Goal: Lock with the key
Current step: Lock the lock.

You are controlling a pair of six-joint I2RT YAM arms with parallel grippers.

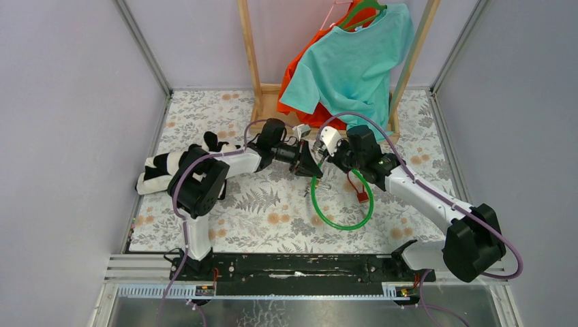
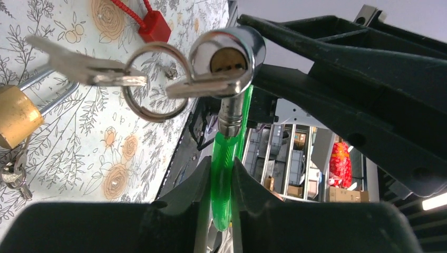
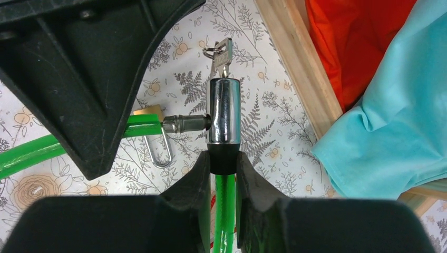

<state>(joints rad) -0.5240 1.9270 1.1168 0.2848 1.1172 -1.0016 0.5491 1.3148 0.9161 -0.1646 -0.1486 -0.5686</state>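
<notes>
A green cable lock hangs between both grippers above the table. Its chrome cylinder stands upright in the right wrist view, and the cable's metal end pin meets its side. A key sits in the brass keyhole, with a ring and a second key hanging from it. My left gripper is shut on the green cable just below the pin. My right gripper is shut on the black collar under the cylinder.
A brass padlock with keys and a red seal lie on the floral table under the lock. A black-and-white plush toy lies at the left. A wooden rack with teal and orange shirts stands behind.
</notes>
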